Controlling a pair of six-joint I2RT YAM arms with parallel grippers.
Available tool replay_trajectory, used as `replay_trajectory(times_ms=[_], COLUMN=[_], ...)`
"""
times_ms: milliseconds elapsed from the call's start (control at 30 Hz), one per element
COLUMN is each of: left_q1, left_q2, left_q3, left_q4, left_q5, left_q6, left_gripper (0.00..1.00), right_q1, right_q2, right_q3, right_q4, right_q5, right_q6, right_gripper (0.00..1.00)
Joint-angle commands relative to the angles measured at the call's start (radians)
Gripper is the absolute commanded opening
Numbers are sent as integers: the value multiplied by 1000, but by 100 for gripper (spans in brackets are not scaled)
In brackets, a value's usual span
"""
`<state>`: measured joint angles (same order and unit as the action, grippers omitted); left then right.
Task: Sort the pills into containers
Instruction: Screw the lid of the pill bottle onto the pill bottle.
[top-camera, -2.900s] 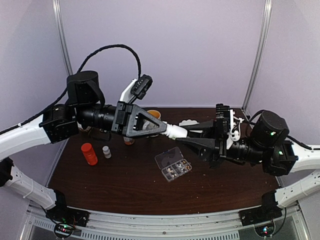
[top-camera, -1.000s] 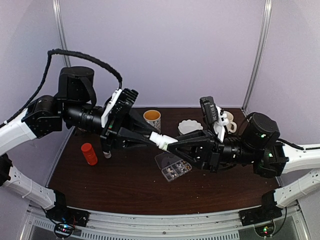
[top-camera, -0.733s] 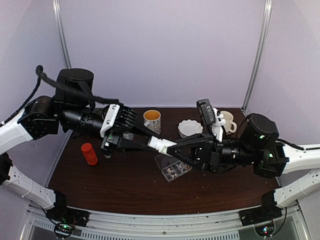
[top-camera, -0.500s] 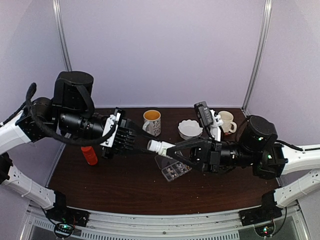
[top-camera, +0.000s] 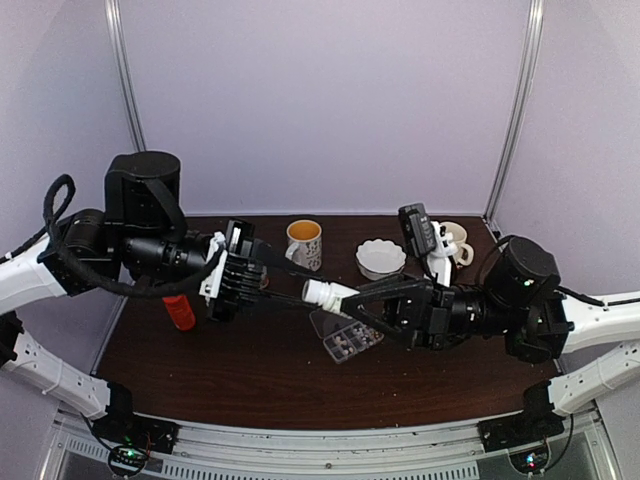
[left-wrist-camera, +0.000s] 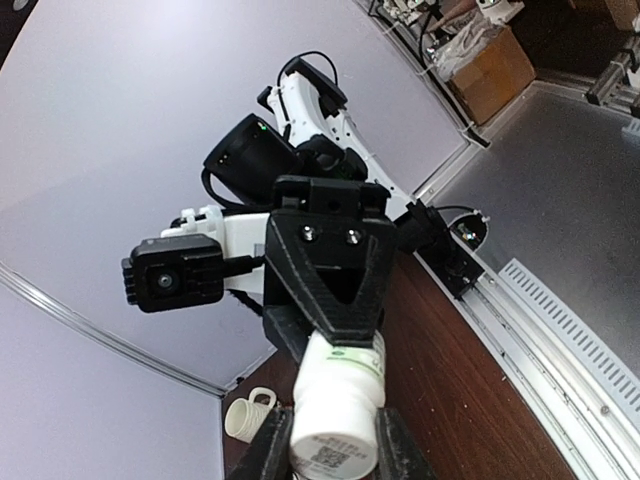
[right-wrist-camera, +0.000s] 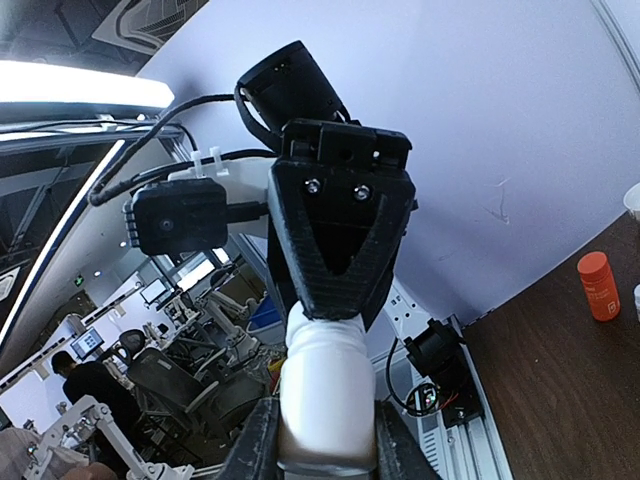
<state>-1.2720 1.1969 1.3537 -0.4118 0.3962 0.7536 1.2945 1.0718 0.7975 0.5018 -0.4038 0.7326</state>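
Box (top-camera: 324, 324) is partly covered by the right gripper (right-wrist-camera: 320, 445). Pills (top-camera: 345, 343) inside are barely resolved, possibly a few dark. A white bottle (top-camera: 327, 292) is clamped end to end, partly closed jaws of left gripper (left-wrist-camera: 333, 455) and right gripper on it. Box lies on the table (top-camera: 250, 380) at 6 o'clock from both grippers, apart.

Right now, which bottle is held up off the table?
The white bottle, gripped in mid-air between the left pincer and right pincer; the orange bottle rests on the table, ungripped.
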Motion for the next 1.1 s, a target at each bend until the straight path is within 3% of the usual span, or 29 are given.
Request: replay_trajectory(times_ms=[0, 133, 333, 533, 633, 867, 1067], left_q1=[-22, -22, -21, -22, -22, -22, -22], left_q2=[54, 47, 56, 63, 95, 112, 103], left_q3=[-27, -38, -26, -7, 41, 39, 29], left_q4=[50, 72, 47, -50, -108, -75, -64], left_q5=[73, 72, 157, 130, 118, 62, 48], left_q6=[-133, -196, -207, -114, -116, -104, -37], left_gripper=[0, 0, 0, 0, 0, 2, 3], right_q1=[3, 17, 57, 57, 65, 67, 65], right_q2=[-10, 19, 33, 76, 68, 24, 29], right_q3=[80, 130, 206, 273, 278, 186, 123], right_q4=[65, 17, -221, -251, -302, -165, 36], right_q5=[1, -35, 116, 44, 103, 172, 152], right_q6=[-151, -243, -492, -459, -504, -475, -282], right_gripper=[0, 0, 0, 0, 0, 0, 0])
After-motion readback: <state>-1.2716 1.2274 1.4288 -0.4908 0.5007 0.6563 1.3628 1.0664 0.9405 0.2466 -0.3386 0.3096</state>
